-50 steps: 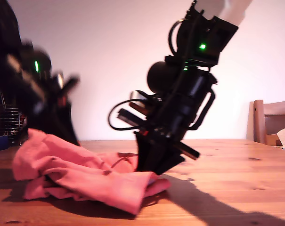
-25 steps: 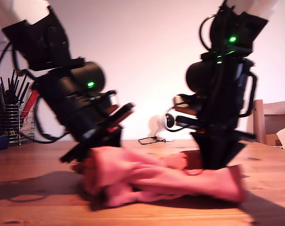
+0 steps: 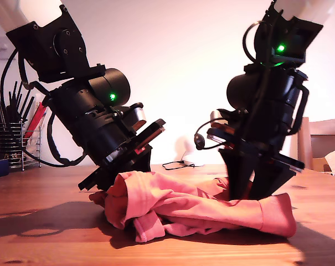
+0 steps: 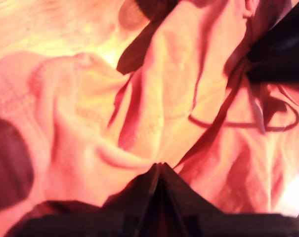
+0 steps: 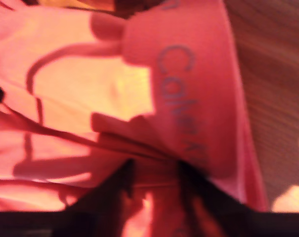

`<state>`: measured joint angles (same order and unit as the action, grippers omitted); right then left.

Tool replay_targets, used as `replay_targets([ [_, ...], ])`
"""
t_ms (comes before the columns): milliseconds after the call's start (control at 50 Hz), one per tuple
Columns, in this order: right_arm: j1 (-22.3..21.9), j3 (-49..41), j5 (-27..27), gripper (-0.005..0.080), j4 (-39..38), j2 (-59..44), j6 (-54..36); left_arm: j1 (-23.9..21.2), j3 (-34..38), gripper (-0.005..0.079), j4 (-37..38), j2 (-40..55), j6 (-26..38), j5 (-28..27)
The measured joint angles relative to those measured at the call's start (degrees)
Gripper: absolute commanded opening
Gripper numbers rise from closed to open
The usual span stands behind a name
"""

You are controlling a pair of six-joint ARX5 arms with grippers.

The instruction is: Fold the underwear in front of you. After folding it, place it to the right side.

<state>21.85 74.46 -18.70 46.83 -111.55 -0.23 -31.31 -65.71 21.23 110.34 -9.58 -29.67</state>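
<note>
- My first gripper [image 3: 116, 185] [image 4: 159, 172] is the one at the exterior view's left. It leans down steeply onto the near end of the underwear [image 3: 200, 210].
- In the first wrist view my jaws are drawn together to a thin line. A fold of the coral-red cloth [image 4: 154, 98] is bunched right at their tip, so they look clamped on it.
- My second gripper [image 3: 250, 191] [image 5: 154, 185] is at the exterior view's right and stands more upright. Its jaws are open with a clear gap between them.
- Beside those jaws in the second wrist view runs the waistband [image 5: 189, 98], with grey lettering along it.
- The underwear [image 5: 80, 98] lies crumpled in a long heap on the wooden tabletop [image 3: 45, 233], stretched between my two grippers. Its end toward the exterior view's right reaches just past the second gripper.
- At the exterior view's left edge a wire rack [image 3: 12, 144] of dark utensils stands well apart from the cloth.
- A wooden chair [image 3: 322, 138] shows at that view's right edge.
</note>
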Motion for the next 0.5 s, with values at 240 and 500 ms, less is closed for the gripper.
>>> replay_targets([
  [240, 0.0, 0.6, -3.9, 0.0206, -0.6, 0.0, 0.2, -0.1, 0.0, -0.002, -1.9, 0.0, -0.4, -3.5],
  [500, 0.0, 0.6, -12.3, -0.0011, -3.3, 0.0, 3.2, 1.1, -1.4, -0.002, -3.1, -0.1, -2.5, -7.4],
])
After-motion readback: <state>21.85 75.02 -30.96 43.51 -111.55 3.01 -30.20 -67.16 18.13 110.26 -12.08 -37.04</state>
